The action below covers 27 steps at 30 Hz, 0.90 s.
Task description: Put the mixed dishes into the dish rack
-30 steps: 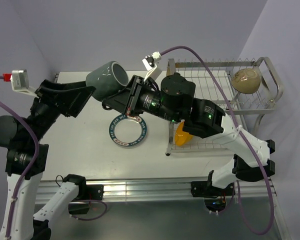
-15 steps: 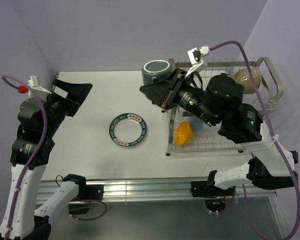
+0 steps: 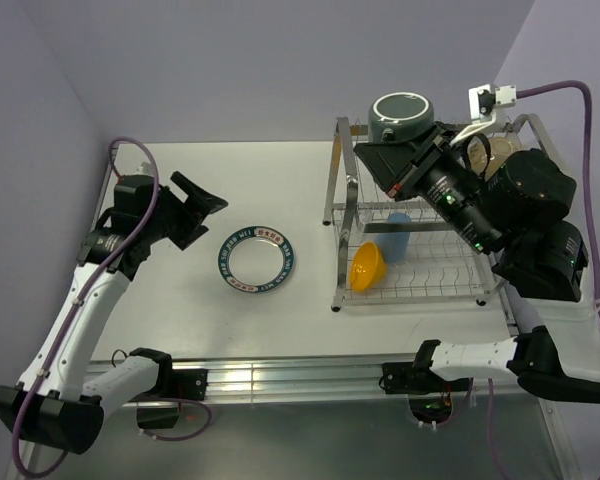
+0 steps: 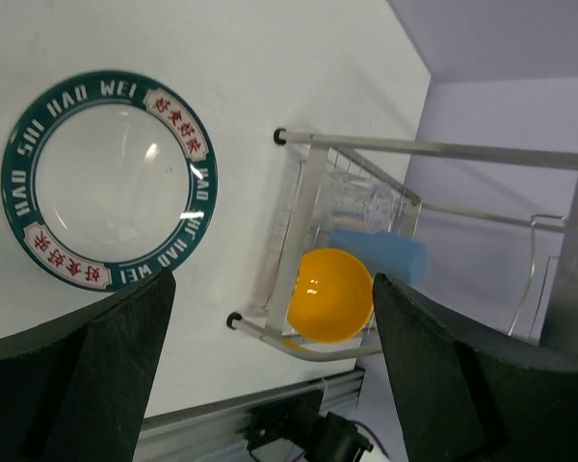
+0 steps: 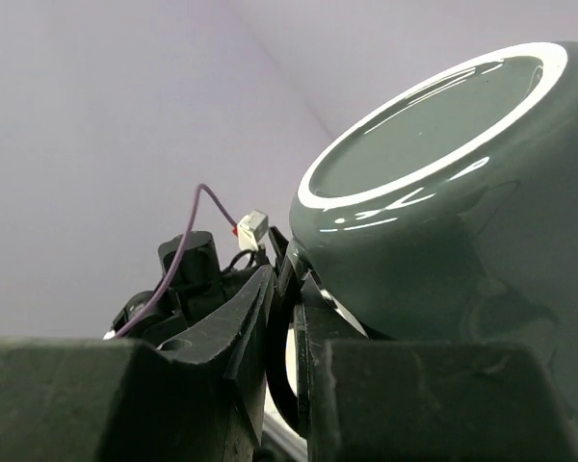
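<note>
My right gripper (image 3: 400, 152) is shut on the handle of the dark mug (image 3: 401, 117), holding it mouth-down above the top left corner of the dish rack (image 3: 410, 298). In the right wrist view the handle sits pinched between the fingers (image 5: 241, 318), with the mug body (image 5: 443, 241) to the right. The lower tier holds a small orange bowl (image 3: 367, 267), a light blue tumbler (image 3: 397, 236) and a clear glass (image 4: 361, 200). The beige bowl (image 3: 477, 158) is mostly hidden behind my right arm. The white plate with the teal rim (image 3: 257, 260) lies on the table. My left gripper (image 3: 202, 214) is open and empty, left of the plate.
The left wrist view looks down past the plate (image 4: 108, 180) to the rack's left end rail (image 4: 299, 221), the orange bowl (image 4: 329, 295) and the tumbler (image 4: 380, 252). The table's near edge and an aluminium rail (image 3: 280, 375) run along the front. Purple walls close in the back and both sides.
My right arm has swung the mug to the right, from over the table to above the rack. My left arm has moved a little to the right and dropped lower.
</note>
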Motion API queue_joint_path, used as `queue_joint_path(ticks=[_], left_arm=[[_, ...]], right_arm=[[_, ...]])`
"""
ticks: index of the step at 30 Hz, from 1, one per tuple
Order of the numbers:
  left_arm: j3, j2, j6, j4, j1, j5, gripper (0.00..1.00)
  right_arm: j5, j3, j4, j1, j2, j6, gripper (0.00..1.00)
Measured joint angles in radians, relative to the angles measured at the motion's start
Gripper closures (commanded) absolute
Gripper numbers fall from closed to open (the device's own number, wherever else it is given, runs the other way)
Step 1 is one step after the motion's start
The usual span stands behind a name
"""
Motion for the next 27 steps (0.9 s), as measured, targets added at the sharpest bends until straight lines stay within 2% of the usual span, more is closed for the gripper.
queue_joint_path(ticks=[1,2,6,9,11,14,17,21,27], left_arm=[[0.001,0.021,0.002,0.001,-0.011,0.012,0.16],[0.002,0.037,0.002,0.003,-0.022,0.021,0.16],[0.06,0.113,0.012,0.0,-0.095,0.066,0.16],[0.183,0.171,0.0,0.031,-0.117,0.169,0.14],[0.259,0.193,-0.046,0.089,-0.12,0.239,0.15],[0.309,0.184,-0.199,0.245,-0.124,0.32,0.14],[0.271,0.137,-0.414,0.422,-0.138,0.345,0.13],[0.087,0.014,-0.7,0.616,-0.189,0.314,0.14],[-0.03,-0.019,-0.866,0.83,-0.266,0.239,0.14]], right_arm=[[0.0,-0.002,-0.002,-0.013,-0.007,-0.015,1.0],[-0.002,-0.004,-0.002,-0.02,-0.013,-0.027,1.0],[-0.027,-0.013,-0.002,-0.034,-0.04,-0.059,1.0],[-0.078,-0.012,-0.002,-0.036,-0.043,-0.057,1.0],[-0.121,-0.011,-0.001,-0.037,-0.042,-0.044,1.0],[-0.201,-0.017,0.017,-0.037,-0.035,0.005,1.0],[-0.278,-0.08,0.105,-0.037,-0.047,0.065,1.0],[-0.365,-0.19,0.255,-0.038,-0.065,0.144,1.0],[-0.452,-0.217,0.47,-0.053,-0.015,0.248,1.0]])
